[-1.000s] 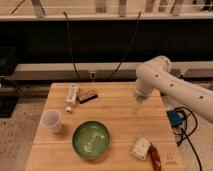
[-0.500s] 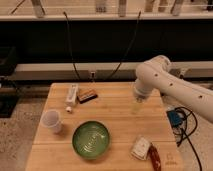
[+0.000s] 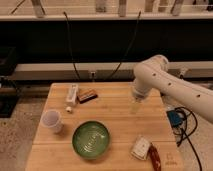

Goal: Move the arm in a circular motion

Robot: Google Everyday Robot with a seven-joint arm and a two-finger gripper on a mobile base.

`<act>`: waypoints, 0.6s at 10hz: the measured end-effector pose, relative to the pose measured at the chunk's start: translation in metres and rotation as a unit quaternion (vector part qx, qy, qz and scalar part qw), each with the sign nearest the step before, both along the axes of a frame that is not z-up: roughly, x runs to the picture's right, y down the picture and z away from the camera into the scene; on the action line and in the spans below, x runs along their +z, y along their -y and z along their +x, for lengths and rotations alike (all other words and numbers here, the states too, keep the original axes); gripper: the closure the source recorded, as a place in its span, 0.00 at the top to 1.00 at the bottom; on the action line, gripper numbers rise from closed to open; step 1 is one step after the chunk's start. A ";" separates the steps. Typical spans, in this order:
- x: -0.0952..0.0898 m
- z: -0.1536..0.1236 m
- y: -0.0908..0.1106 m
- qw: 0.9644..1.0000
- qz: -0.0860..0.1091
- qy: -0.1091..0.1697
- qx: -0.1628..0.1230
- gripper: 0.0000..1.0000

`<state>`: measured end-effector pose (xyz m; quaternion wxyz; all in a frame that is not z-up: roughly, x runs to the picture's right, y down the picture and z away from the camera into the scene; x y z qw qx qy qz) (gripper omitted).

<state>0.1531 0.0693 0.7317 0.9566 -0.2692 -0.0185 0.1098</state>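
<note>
The big shiny white arm (image 3: 172,87) with small dark dots bends over the right side of the wooden table (image 3: 115,107), its gripper (image 3: 135,106) hanging above the wood
</note>
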 end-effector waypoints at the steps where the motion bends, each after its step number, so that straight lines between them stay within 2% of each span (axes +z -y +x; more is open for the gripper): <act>1: 0.000 0.000 0.000 1.000 0.000 -0.001 0.000 0.80; 6: -0.001 -0.002 -0.001 1.000 0.002 0.000 -0.002 0.80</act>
